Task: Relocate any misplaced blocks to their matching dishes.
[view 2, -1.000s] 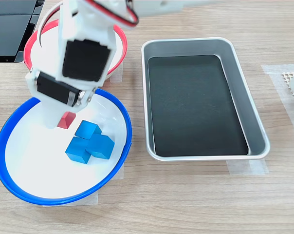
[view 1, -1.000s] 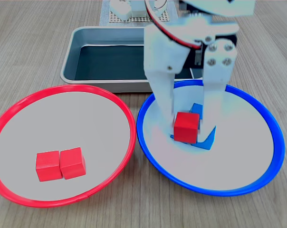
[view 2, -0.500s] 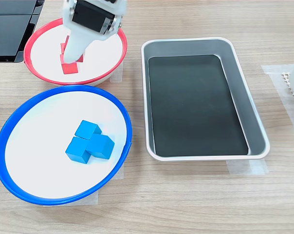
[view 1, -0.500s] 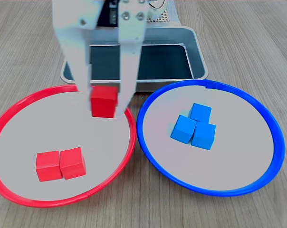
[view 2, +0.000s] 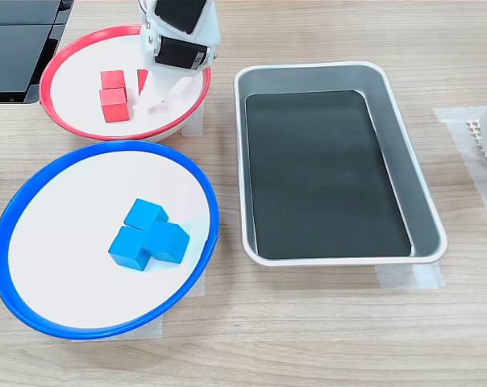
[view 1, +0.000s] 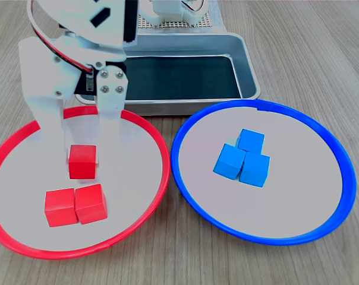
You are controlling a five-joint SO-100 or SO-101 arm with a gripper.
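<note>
Red is the colour that matters here. In the first exterior view the white gripper (view 1: 83, 155) reaches down into the red-rimmed plate (view 1: 145, 129), its two fingers standing either side of a red cube (view 1: 82, 161). The fingers press against the cube's sides, so it reads as grasped; whether the cube rests on the plate floor or hangs just above it cannot be told. It is carried here, I judge, because it belongs with its own colour: two more red cubes (view 1: 75, 205) sit touching each other just in front of the fingertips, toward the camera. To the first exterior view's right of the gripper, well apart, the blue-rimmed plate (view 1: 322, 132) holds three blue cubes (view 1: 243, 158) bunched together and no red one. Behind the gripper lies the silver metal tray (view 1: 246, 65).

The second exterior view looks from above and from another side. There the gripper (view 2: 151, 90) hides most of the held cube: only a red sliver shows beside the arm, and the grip itself cannot be judged. What this view adds is the layout: the pair of red cubes (view 2: 113, 95) lies just to the second exterior view's left of the fingers, with bare plate around the fingertips, which should allow a clean release.
</note>
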